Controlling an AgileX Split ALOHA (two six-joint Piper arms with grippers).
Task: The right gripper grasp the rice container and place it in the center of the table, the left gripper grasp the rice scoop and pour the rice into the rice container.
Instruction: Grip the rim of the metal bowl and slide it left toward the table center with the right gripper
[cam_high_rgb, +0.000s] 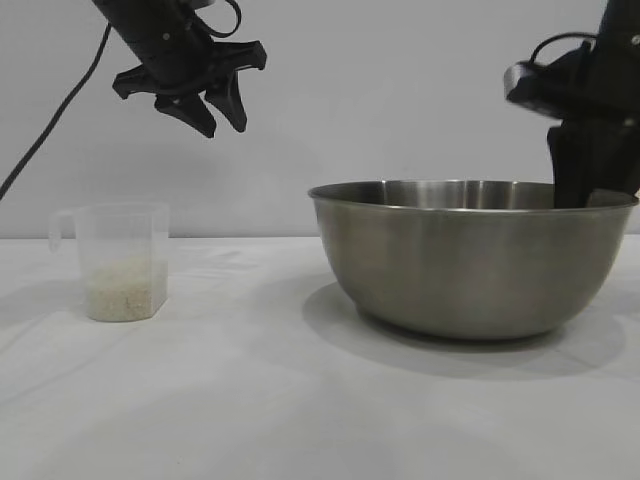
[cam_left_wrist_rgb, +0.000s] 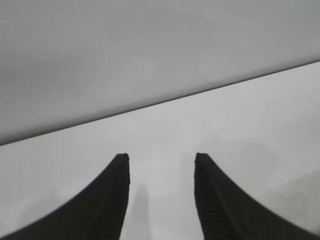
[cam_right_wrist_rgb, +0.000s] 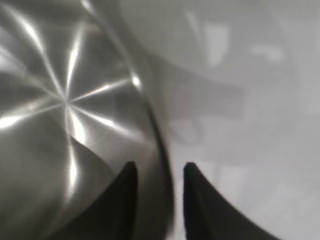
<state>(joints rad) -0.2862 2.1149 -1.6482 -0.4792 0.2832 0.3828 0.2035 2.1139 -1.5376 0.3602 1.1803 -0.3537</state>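
Note:
The rice container (cam_high_rgb: 470, 260), a large steel bowl, stands on the white table (cam_high_rgb: 300, 420) right of centre. My right gripper (cam_high_rgb: 590, 180) is at its right rim, open, with one finger inside the bowl and one outside. In the right wrist view the rim passes between my right gripper's (cam_right_wrist_rgb: 157, 170) fingers with a gap on each side, and the bowl's inside (cam_right_wrist_rgb: 65, 100) looks empty. The rice scoop (cam_high_rgb: 122, 260), a frosted plastic cup, stands at the left with rice (cam_high_rgb: 124, 295) in its bottom. My left gripper (cam_high_rgb: 222, 118) hangs open and empty high above it, slightly to its right.
The left wrist view shows only my left gripper (cam_left_wrist_rgb: 161, 160) over bare white cloth (cam_left_wrist_rgb: 240, 125) and the grey wall. A black cable (cam_high_rgb: 55, 120) hangs from the left arm. A grey wall stands behind the table.

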